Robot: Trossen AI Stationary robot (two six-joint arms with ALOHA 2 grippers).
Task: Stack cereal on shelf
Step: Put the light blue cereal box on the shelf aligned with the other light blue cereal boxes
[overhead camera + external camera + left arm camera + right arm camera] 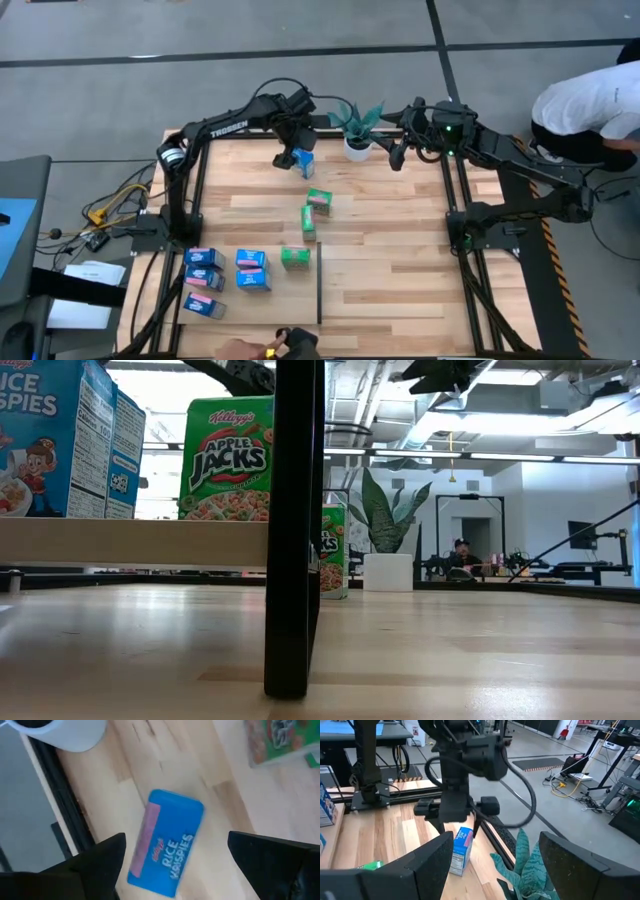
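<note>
A blue Rice Krispies cereal box (pixel 167 845) stands upright on its short end on the light-wood table top, near the far edge. My left gripper (pixel 292 152) hangs just above it, pointing steeply down and open, with a finger on either side of the box top and a gap at each. The right wrist view shows the same box (pixel 461 851) under that gripper. Three green boxes (pixel 308 222) and several blue ones (pixel 250 270) rest on the wood nearer the front. My right gripper (pixel 495 870) waits open at the far right, by the plant.
A potted plant (pixel 357 130) stands at the far edge between the two arms. A thin black divider strip (pixel 318 290) runs toward the near edge. A person (pixel 590 105) bends over beyond the right side, and a hand (pixel 250 350) shows at the near edge.
</note>
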